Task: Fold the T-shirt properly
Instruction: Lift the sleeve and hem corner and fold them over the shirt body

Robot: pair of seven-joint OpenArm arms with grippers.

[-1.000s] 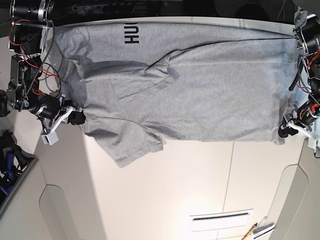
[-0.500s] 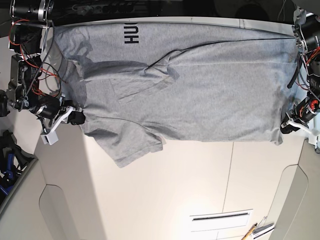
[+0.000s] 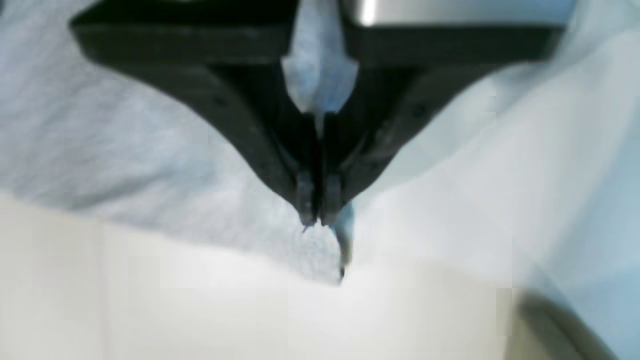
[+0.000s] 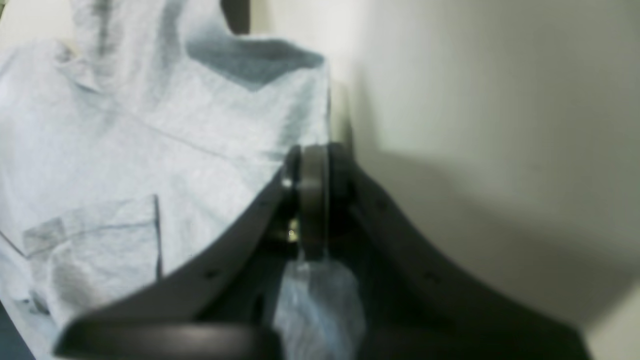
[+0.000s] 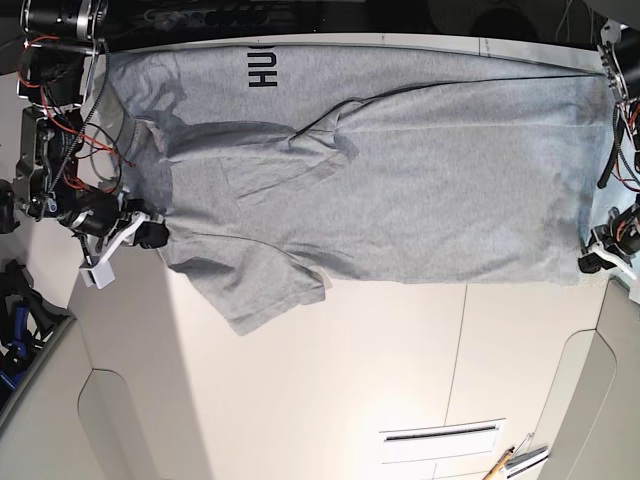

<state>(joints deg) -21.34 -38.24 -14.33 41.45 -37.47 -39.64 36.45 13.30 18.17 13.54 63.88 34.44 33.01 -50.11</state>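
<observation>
I have light heather-grey cotton T-shirt (image 5: 400,180) stretched lengthwise between both fingers: left fingers (image 3: 320,220) pinching hem corner, right fingers (image 4: 312,165) pinching shoulder edge, cream bench (image 5: 350,380) beyond

A pale cream table (image 5: 330,380) is carrying the scene, its surface crossed by thin seams that are dividing it into panels. The T-shirt (image 5: 400,190) is lying spread across its far half, black lettering (image 5: 264,66) showing near the far edge and one sleeve (image 5: 262,290) reaching toward the middle of the surface. Near the bottom of the base view, a narrow white slotted piece (image 5: 442,436) is sitting on the table, with a small, indistinct wooden-looking object (image 5: 500,464) just beside it.
</observation>
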